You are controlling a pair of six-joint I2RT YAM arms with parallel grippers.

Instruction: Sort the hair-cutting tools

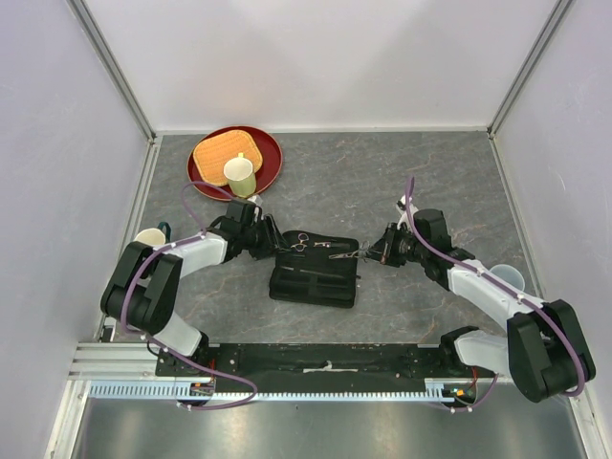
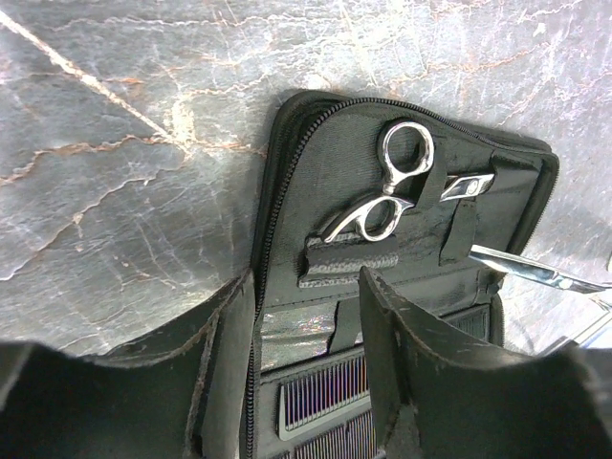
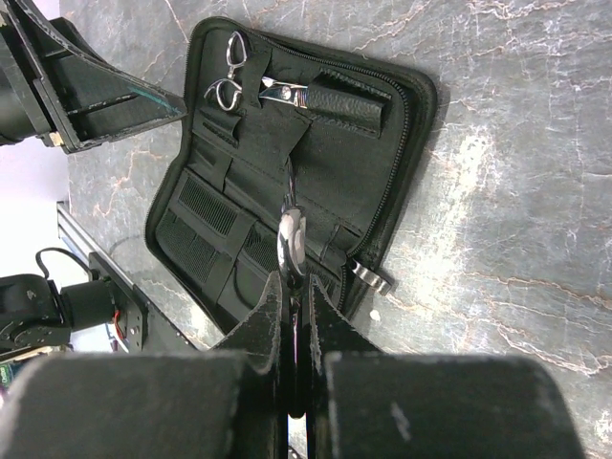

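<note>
A: The loose scissors [image 3: 292,239] are hanging edge-on over the open case [image 3: 382,163], with the right gripper [image 3: 295,306] clamping their handle end.

B: Thin steel: stiff, slick, likely twisting in that grip; nearer the pivot is looking safer. The left gripper [image 2: 306,277] is standing spread over the case's edge, beside the strapped scissors [image 2: 387,186].

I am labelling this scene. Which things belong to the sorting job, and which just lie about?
Job: stowed scissors, held scissors in right gripper, combs, case.
Lying about: tray, mat, cup on tray, left cup, right cup.
</note>
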